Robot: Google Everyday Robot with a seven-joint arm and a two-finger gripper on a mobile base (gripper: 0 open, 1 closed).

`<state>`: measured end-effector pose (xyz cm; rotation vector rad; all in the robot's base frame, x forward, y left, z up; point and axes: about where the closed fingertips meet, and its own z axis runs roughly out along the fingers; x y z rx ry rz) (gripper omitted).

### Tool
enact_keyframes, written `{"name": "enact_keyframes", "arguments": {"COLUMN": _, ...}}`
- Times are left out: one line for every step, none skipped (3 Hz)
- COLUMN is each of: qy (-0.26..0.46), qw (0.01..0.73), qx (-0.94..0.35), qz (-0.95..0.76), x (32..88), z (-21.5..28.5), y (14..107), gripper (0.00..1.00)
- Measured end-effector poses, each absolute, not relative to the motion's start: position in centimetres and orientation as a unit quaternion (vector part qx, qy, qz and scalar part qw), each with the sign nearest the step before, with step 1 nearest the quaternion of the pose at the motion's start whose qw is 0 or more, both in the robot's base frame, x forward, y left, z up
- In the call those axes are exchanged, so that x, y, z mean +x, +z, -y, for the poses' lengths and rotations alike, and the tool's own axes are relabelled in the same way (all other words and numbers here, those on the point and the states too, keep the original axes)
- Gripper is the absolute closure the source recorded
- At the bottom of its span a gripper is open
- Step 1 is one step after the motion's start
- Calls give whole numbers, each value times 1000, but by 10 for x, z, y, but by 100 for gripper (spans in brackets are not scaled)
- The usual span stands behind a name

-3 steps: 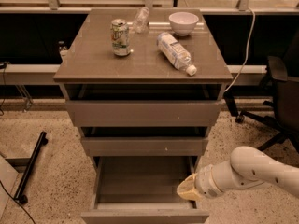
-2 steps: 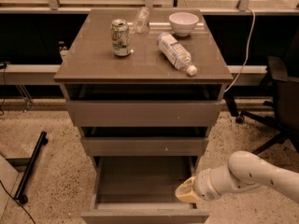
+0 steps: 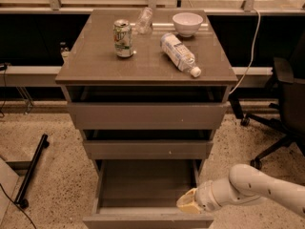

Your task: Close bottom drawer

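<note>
Where the arm ends: gripper (image 3: 188, 203) at near right corner of bottom drawer (image 3: 143, 187)
Extension: pulled far out
Grip: shut

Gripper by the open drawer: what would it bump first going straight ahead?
Probably the bottom drawer: the gripper, at its front right corner, points across the open box, so its front panel or far wall comes first. Depth is unclear.
</note>
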<state>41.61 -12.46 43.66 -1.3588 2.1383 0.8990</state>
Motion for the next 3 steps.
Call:
{"name": "enact_keyframes", "arguments": {"qy": 353, "qw": 212, "qx": -456, "qz": -788, "x": 403, "z": 122, "y": 399, "gripper": 100}}
{"name": "enact_keyframes", "arguments": {"qy": 349, "qw": 209, "qx": -457, "qz": -791, "x": 401, "z": 119, "y": 392, "gripper": 100}}
{"name": "enact_keyframes", "arguments": {"qy": 346, "qw": 210, "qx": -459, "qz": -791, "x": 398, "z": 115, "y": 374, "gripper": 100}}
